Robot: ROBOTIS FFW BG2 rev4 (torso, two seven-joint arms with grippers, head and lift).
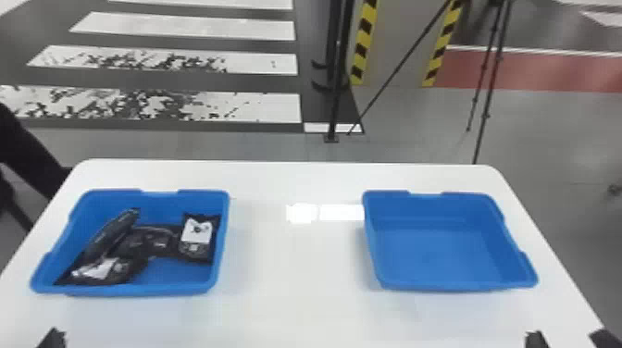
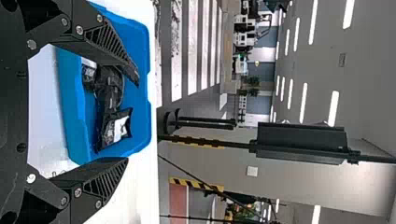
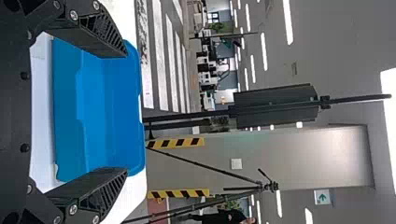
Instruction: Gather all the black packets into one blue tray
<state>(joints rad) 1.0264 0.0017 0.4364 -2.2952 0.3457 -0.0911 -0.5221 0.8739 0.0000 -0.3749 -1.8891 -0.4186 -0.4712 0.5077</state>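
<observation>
"Where are the black packets (image 1: 196,238) to be found?"

"All that can be made out are held in the left blue tray (image 1: 134,289), on the table (image 1: 296,268); their count is obscured by overlap."

"And the right blue tray (image 1: 439,250)?"

"No packet is seen in it. If any one tray is accepted, the gathering can be judged complete; if the right one is meant, everything is left to be moved."

"Is anything gripped?"

"Nothing: the fingers are parted on both the left pincer (image 2: 132,120) and the right pincer (image 3: 126,112)."

The left hand (image 1: 53,338) and right hand (image 1: 567,337) both have their two black fingers spread wide.
</observation>
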